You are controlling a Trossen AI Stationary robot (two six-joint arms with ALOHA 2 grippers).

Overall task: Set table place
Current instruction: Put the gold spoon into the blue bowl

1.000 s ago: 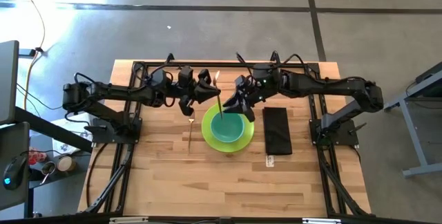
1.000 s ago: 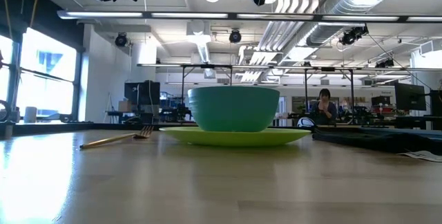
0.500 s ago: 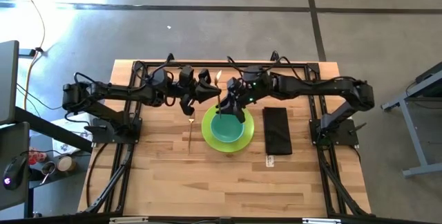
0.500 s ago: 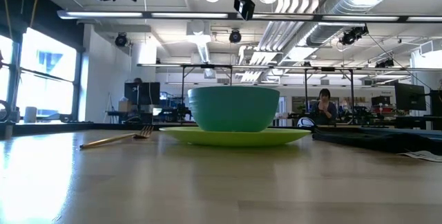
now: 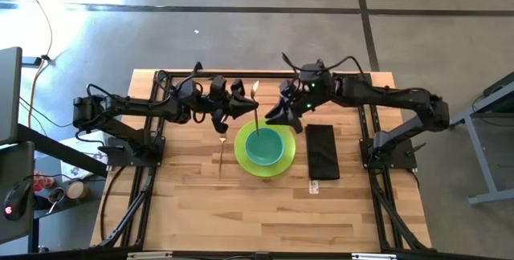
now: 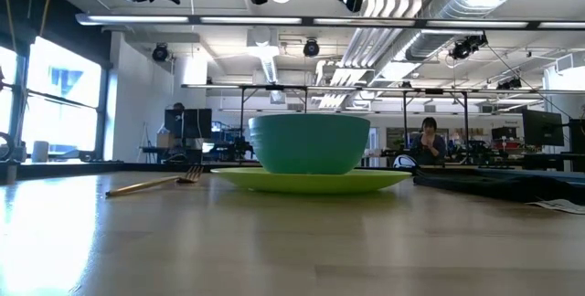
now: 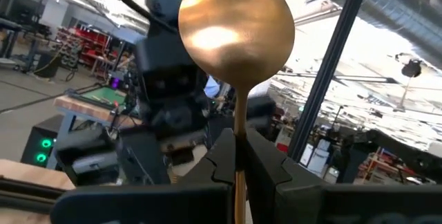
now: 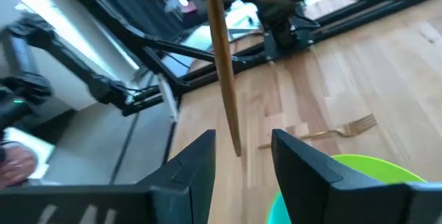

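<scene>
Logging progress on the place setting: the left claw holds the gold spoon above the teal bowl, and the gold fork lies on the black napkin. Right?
Not quite. The high view shows the fork lying on the bare table, on the other side of the green plate from the napkin. The left claw does hold the spoon above the bowl.

Teal bowl (image 5: 264, 147) sits centred on lime-green plate (image 5: 265, 166). Gold fork (image 5: 221, 152) lies on wood just beside plate, tines pointing toward far edge. Dark folded napkin (image 5: 322, 151) lies flat on plate's opposite side, close but apart. Small white tag or card (image 5: 315, 187) near napkin's front end, too small to read. Gold spoon (image 7: 235, 25) held upright above, round bowl uppermost, handle end hanging over teal bowl's rim. Person (image 6: 428, 138) seated far off in workshop behind, among benches and screens.
</scene>
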